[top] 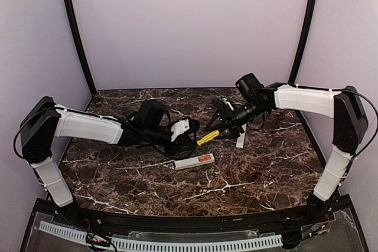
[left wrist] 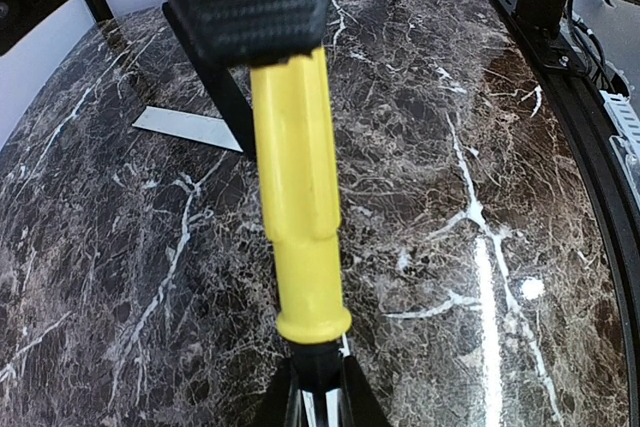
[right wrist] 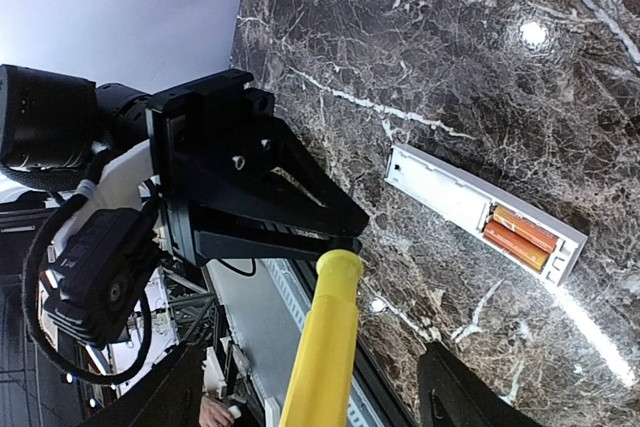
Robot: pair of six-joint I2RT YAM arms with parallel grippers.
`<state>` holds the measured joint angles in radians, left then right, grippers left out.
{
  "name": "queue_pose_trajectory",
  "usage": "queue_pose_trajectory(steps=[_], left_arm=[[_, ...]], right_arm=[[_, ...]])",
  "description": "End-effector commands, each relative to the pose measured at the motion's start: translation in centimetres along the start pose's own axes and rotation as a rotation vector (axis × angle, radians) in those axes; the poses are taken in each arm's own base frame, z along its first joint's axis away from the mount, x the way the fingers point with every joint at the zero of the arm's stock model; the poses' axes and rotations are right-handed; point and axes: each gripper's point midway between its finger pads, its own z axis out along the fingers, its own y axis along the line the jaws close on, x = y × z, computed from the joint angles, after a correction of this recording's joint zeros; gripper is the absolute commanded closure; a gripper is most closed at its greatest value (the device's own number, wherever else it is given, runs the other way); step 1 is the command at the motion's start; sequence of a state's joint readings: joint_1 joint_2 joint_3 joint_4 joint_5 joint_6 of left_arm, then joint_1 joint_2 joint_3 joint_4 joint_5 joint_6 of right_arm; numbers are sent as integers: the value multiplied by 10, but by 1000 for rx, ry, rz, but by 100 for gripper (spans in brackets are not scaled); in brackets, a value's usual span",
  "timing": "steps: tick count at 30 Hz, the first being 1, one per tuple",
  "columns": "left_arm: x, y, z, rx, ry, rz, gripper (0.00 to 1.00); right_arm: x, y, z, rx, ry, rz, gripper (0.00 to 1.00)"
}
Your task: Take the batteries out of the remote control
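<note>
The white remote control (top: 190,162) lies on the marble with its bay open; two orange batteries (right wrist: 518,236) sit side by side in the bay at one end of the remote (right wrist: 450,194). A yellow-handled screwdriver (top: 208,138) hangs in the air between both grippers. My left gripper (left wrist: 320,387) is shut on its dark shaft just past the handle (left wrist: 297,187). My right gripper (right wrist: 320,367) stands open with its fingers wide on either side of the handle (right wrist: 325,347), not touching it. Both grippers are above and behind the remote.
The thin white cover strip (top: 241,140) lies flat on the marble under the right arm, and shows in the left wrist view (left wrist: 190,127). The black frame rail (left wrist: 600,147) runs along the table edge. Purple walls enclose the back and sides.
</note>
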<state>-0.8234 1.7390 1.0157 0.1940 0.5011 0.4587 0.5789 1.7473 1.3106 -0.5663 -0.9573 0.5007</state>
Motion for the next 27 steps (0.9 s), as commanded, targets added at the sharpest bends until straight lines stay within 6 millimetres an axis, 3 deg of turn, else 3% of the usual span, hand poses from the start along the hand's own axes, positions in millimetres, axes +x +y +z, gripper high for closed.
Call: queue_pose_trajectory(steps=[1, 19, 27], left_arm=[[-18, 3, 2, -11, -40, 41, 100], [-15, 7, 10, -30, -18, 38, 100], [-10, 11, 12, -49, 3, 22, 100]], right_arm=[[-1, -5, 9, 40, -5, 3, 32], [2, -27, 23, 119, 0, 30, 59], [0, -24, 23, 127, -5, 27, 70]])
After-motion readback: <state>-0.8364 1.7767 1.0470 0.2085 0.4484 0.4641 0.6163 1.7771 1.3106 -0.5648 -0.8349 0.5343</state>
